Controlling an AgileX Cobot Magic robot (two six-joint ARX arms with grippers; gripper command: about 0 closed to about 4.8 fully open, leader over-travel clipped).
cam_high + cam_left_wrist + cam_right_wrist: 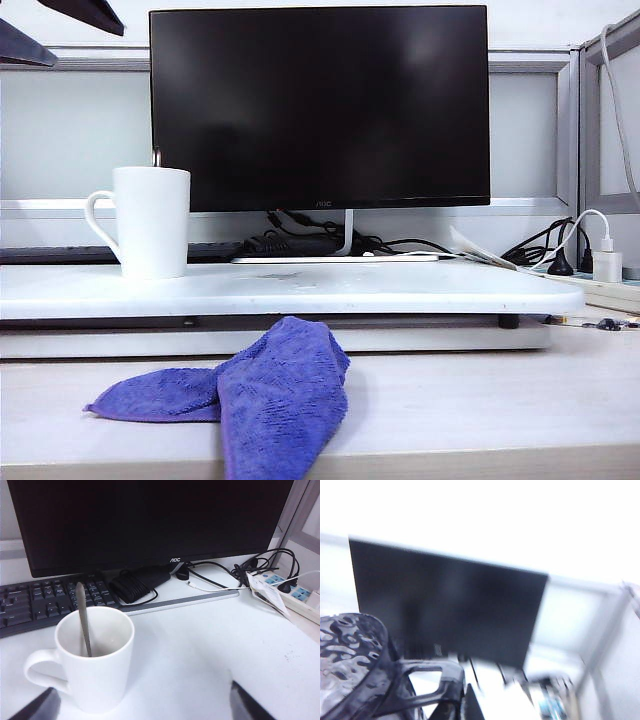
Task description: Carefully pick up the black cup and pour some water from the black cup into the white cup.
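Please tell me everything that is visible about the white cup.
The white cup is a tall, plain mug that looks ceramic, slightly tapered, with a loop handle on its side. It stands upright on the white board, left of the monitor stand, before the keyboard. A metal spoon leans inside it. Neither pincer touches it.

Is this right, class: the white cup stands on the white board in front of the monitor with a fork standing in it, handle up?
One thing is wrong: it is a spoon, not a fork, as the left wrist view shows. The rest holds: the white cup stands on the white board in front of the monitor.
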